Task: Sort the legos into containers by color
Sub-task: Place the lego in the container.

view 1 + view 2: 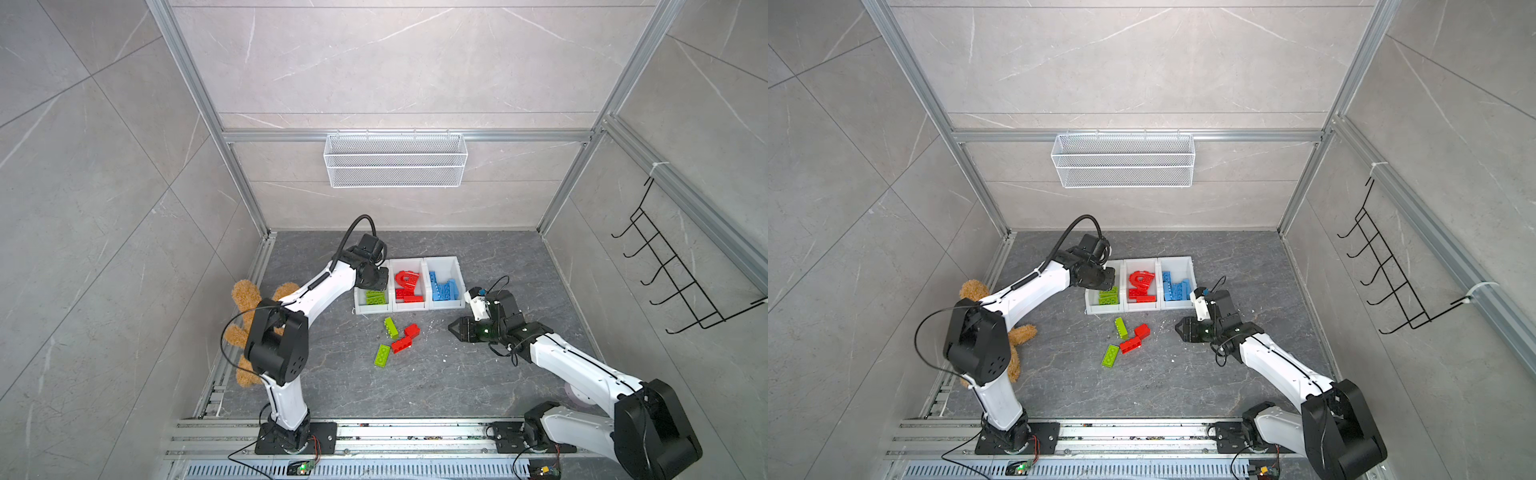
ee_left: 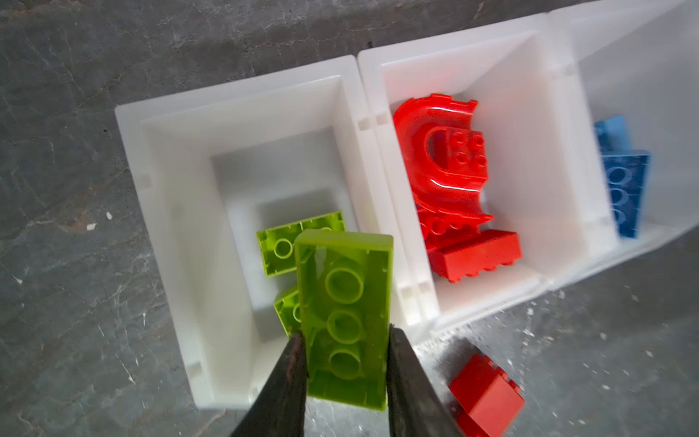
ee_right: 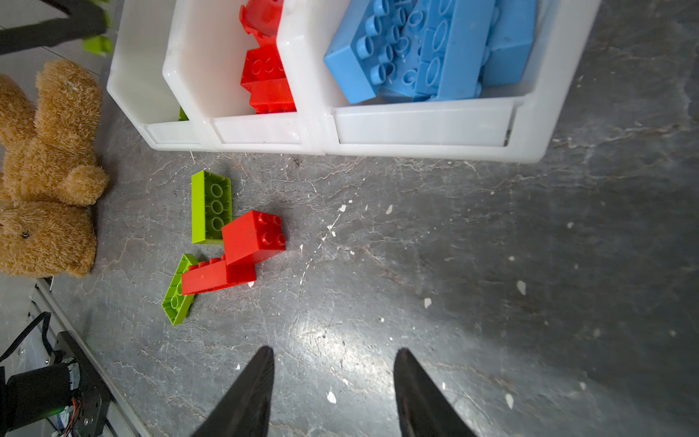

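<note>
My left gripper (image 2: pixel 346 333) is shut on a lime green lego (image 2: pixel 344 302) and holds it studs-down over the left container (image 2: pixel 170 212), which has two green legos (image 2: pixel 287 246) in it. In both top views the left gripper (image 1: pixel 374 286) hangs over that container (image 1: pixel 372 308). The middle container (image 1: pixel 410 306) holds red legos (image 1: pixel 407 284), among them an arch. The right container (image 1: pixel 446 304) holds blue legos (image 1: pixel 444 289). Two green legos (image 1: pixel 391 327) (image 1: pixel 382 355) and two red legos (image 1: pixel 412 331) (image 1: pixel 401 345) lie on the floor. My right gripper (image 3: pixel 334 352) is open and empty, to the right of them.
A brown plush toy (image 1: pixel 245 299) lies behind my left arm at the floor's left edge. A white wire basket (image 1: pixel 395 160) hangs on the back wall and a black hook rack (image 1: pixel 681 274) on the right wall. Metal rails (image 1: pixel 374 432) run along the front.
</note>
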`<state>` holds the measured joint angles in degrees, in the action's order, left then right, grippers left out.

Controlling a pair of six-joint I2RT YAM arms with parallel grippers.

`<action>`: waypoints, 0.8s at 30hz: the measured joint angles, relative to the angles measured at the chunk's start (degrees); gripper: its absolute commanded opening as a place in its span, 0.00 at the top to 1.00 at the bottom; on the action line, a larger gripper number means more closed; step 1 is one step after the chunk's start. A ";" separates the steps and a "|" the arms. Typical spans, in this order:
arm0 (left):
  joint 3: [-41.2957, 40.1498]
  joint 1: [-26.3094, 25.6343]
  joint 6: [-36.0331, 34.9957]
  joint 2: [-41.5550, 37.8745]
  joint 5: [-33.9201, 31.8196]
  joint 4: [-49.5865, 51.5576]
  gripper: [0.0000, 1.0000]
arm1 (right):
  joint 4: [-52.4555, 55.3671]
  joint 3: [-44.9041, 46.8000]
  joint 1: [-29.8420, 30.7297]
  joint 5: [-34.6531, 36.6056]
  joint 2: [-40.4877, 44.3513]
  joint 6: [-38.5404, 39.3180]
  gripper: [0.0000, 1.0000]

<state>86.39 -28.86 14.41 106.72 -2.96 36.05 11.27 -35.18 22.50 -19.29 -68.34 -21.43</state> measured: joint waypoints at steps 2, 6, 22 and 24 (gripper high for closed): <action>0.74 0.28 -0.79 1.92 -0.90 0.94 0.80 | 0.00 0.04 0.04 0.00 0.35 0.00 0.47; 1.31 0.52 -1.75 3.50 -1.70 2.73 0.51 | 0.00 0.07 0.04 0.02 0.55 0.00 0.46; -7.21 -4.70 -2.51 -13.73 -8.76 6.88 0.20 | 0.02 0.04 0.04 0.22 0.52 0.04 0.46; -12.48 -7.93 -1.92 -17.25 -9.31 7.93 0.20 | 0.02 0.04 0.04 0.24 0.33 0.04 0.46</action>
<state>73.91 -36.80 12.49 89.47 -12.27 43.99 11.29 -35.14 22.55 -19.05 -68.01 -21.39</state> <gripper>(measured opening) 0.797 0.541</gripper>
